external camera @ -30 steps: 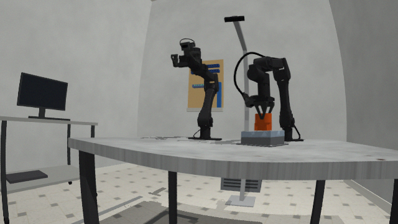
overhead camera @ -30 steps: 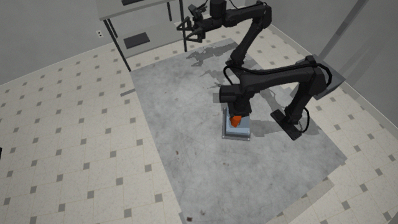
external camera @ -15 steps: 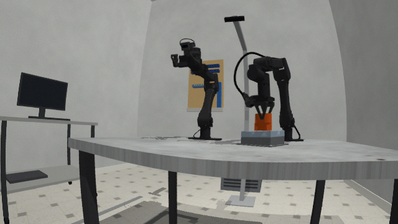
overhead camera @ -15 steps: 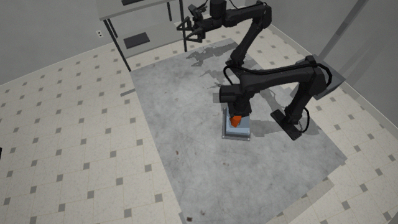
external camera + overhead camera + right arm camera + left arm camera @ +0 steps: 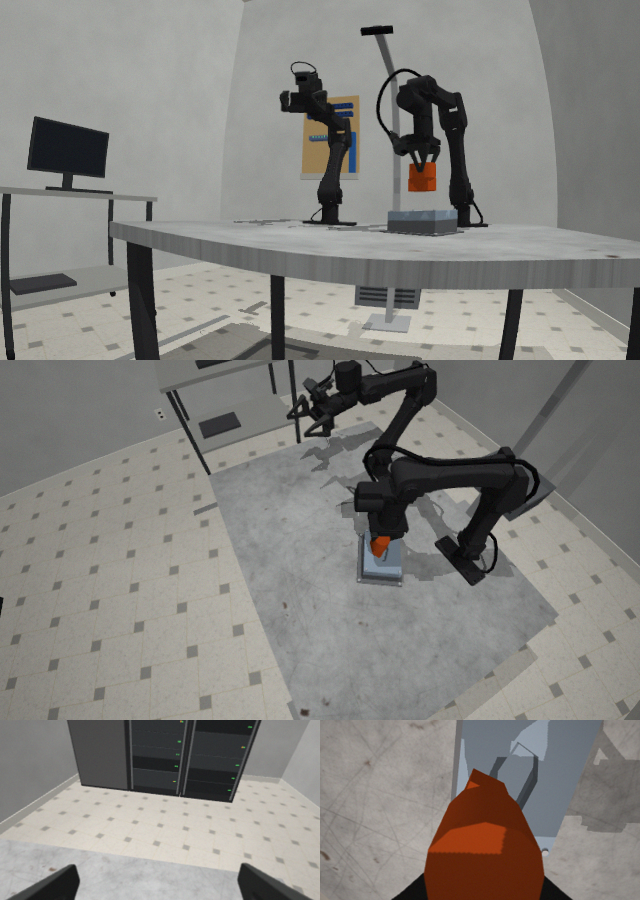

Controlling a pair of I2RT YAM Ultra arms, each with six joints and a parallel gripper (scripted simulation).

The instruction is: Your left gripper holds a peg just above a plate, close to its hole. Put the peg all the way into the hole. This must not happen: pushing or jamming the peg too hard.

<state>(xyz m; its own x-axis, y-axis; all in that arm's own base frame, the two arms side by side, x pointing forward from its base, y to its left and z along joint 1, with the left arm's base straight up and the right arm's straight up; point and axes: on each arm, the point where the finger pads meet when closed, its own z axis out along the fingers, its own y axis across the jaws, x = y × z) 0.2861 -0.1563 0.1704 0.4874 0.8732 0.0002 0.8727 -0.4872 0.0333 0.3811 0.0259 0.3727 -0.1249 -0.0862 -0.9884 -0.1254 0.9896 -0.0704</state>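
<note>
The orange faceted peg (image 5: 380, 546) (image 5: 422, 181) (image 5: 485, 840) is held between the fingers of my left gripper (image 5: 422, 166) (image 5: 482, 869). In the exterior view it hangs with a clear gap above the blue-grey plate (image 5: 382, 567) (image 5: 422, 225) (image 5: 549, 816). The hole (image 5: 531, 786) is an angular outline in the plate's top. In the left wrist view it shows beyond and to the right of the peg's end, and the peg hides part of it. My right gripper (image 5: 299, 425) (image 5: 158, 871) is open and empty, raised away from the plate.
The plate stands on the grey table (image 5: 320, 640) (image 5: 300, 245). The left arm (image 5: 460, 475) reaches over it from its base. The right arm (image 5: 400, 425) (image 5: 332, 165) stands beside it. A shelf (image 5: 250, 422) is beyond the table, and server racks (image 5: 157, 756) stand past its edge.
</note>
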